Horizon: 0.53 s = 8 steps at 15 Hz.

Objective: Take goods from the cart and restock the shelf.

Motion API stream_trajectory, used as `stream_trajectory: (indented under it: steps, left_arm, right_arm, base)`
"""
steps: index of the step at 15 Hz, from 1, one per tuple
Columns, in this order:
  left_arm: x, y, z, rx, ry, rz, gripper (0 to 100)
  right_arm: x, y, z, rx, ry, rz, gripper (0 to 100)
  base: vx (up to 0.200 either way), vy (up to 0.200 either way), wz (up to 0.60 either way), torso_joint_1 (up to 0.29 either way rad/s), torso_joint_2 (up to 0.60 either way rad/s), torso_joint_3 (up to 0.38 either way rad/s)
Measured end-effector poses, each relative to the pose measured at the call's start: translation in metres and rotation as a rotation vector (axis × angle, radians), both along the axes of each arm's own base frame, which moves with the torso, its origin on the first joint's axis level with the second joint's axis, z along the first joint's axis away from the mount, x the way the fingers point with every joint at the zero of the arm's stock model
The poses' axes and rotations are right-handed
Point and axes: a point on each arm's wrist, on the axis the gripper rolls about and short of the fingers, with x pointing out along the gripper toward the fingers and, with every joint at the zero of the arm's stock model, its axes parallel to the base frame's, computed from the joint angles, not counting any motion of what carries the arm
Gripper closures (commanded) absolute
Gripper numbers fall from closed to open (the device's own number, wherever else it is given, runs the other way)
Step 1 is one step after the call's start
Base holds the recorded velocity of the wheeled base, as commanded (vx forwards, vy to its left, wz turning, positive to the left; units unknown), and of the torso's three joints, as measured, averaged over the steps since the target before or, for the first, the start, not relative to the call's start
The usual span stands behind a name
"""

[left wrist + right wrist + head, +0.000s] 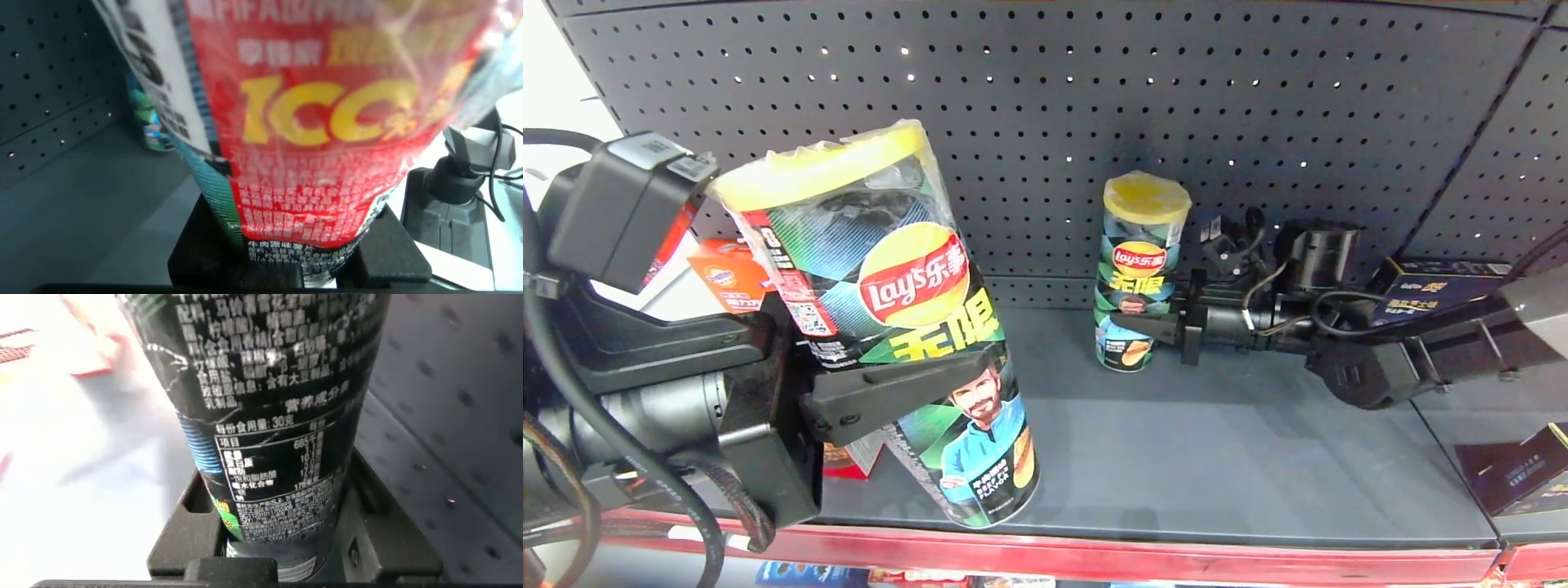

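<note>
A tall chip can [890, 302] with a yellow lid leans near the front left of the grey shelf [1241, 457], and my left gripper [907, 384] is shut on its middle. Its base is close to the red front edge; I cannot tell whether it touches the shelf. The left wrist view looks at this can [327, 122] close up, above the left gripper [302, 245]. A second, matching can [1139, 278] stands upright by the back wall, with my right gripper [1147, 327] shut on its lower half. In the right wrist view this can [278, 416] sits between the right gripper's [282, 531] fingers.
A perforated back panel [1094, 98] closes the shelf behind. An orange box [731, 278] and a red box [849, 461] lie at the left by my left arm. Dark boxes [1437, 290] [1519, 474] occupy the right side. Bare shelf lies between the two cans.
</note>
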Motion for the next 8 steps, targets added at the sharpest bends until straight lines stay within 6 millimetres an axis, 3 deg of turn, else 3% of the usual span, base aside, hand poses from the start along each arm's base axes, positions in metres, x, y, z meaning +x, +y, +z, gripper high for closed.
stream_trajectory:
  steps: [6,8]
  left_arm:
    - [-0.002,0.001,0.002,-0.004,-0.007,-0.001,100]
    - [-0.002,0.001,0.002,-0.005,-0.007,0.0,100]
  right_arm:
    - [-0.083,-0.013,0.008,-0.014,0.014,0.016,100]
    - [-0.099,-0.017,0.004,0.006,-0.023,0.023,100]
  base:
    - [0.0,0.0,0.0,0.0,0.0,0.0]
    - [0.0,0.0,0.0,0.0,0.0,0.0]
